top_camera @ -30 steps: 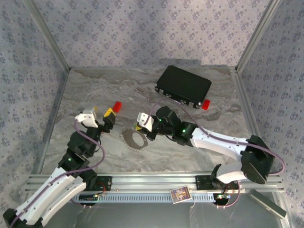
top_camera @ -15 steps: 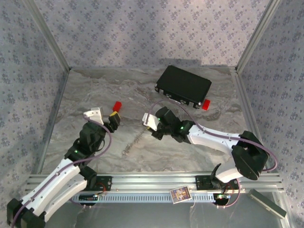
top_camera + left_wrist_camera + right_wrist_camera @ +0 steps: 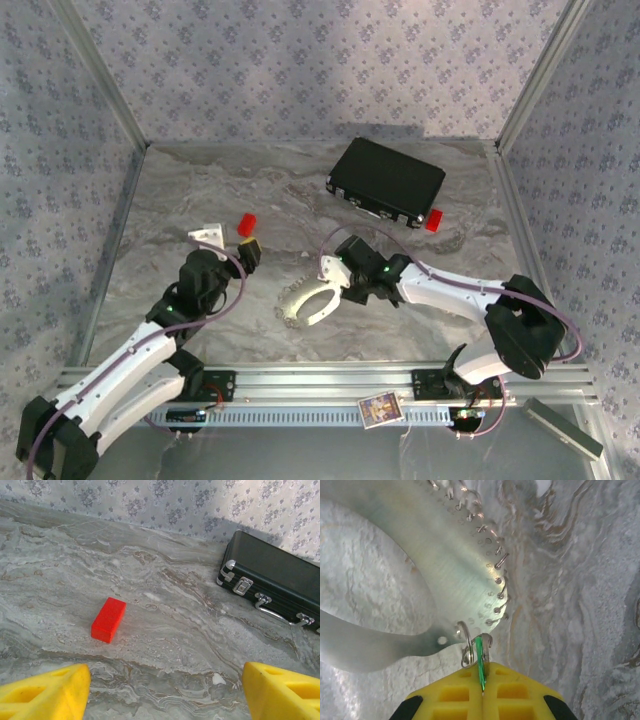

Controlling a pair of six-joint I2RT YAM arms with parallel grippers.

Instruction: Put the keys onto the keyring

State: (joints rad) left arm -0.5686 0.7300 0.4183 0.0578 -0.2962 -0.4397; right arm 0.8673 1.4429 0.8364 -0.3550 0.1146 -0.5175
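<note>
- The right gripper [image 3: 482,677] has its yellow, grid-moulded fingers pressed flat together on a thin bright green key [image 3: 479,655], which stands on edge in the seam between them.
- Just ahead of those fingertips lies the keyring [image 3: 455,580], a flat, curved band of dull silvery metal. Small holes are punched along its outer edge, and fine wire loops hang from them.
- One small wire loop [image 3: 466,650] sits right beside the key at the fingertips.
- The left gripper [image 3: 165,687] is spread wide, with its blunt yellow fingers [image 3: 45,690] far apart.
- Ahead of it and slightly left, a smooth red block [image 3: 108,619] lies flat on the veined grey table [image 3: 175,630].
- Farther ahead to the right is a black hard case [image 3: 280,580] with metal latches.
</note>
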